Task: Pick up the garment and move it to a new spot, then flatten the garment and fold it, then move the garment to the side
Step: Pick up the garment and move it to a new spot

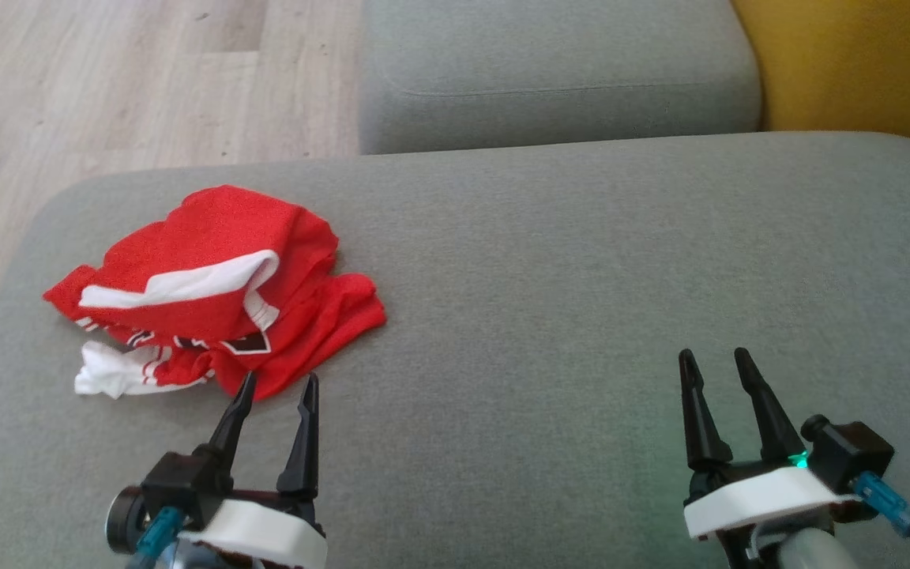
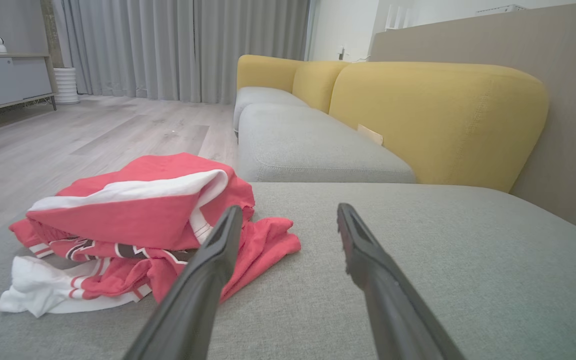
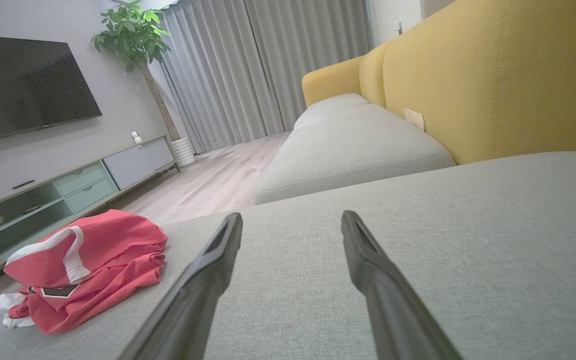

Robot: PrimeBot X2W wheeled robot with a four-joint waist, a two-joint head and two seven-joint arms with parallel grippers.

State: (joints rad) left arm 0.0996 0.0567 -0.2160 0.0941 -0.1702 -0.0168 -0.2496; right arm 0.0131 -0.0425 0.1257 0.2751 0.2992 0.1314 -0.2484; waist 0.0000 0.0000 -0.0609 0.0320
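Note:
The garment is a red jersey with white trim, crumpled in a heap at the left of the grey cushion. My left gripper stands open just in front of the heap's near edge, its fingertips beside the red cloth, nothing between them. In the left wrist view the garment lies left of my open left gripper, the left finger overlapping its edge. My right gripper is open over bare cushion at the right. From the right wrist view the garment lies far left of my open right gripper.
A second grey seat cushion lies beyond, with a yellow backrest at the right. Wooden floor runs past the cushion's left and far edges. A TV cabinet and a plant stand across the room.

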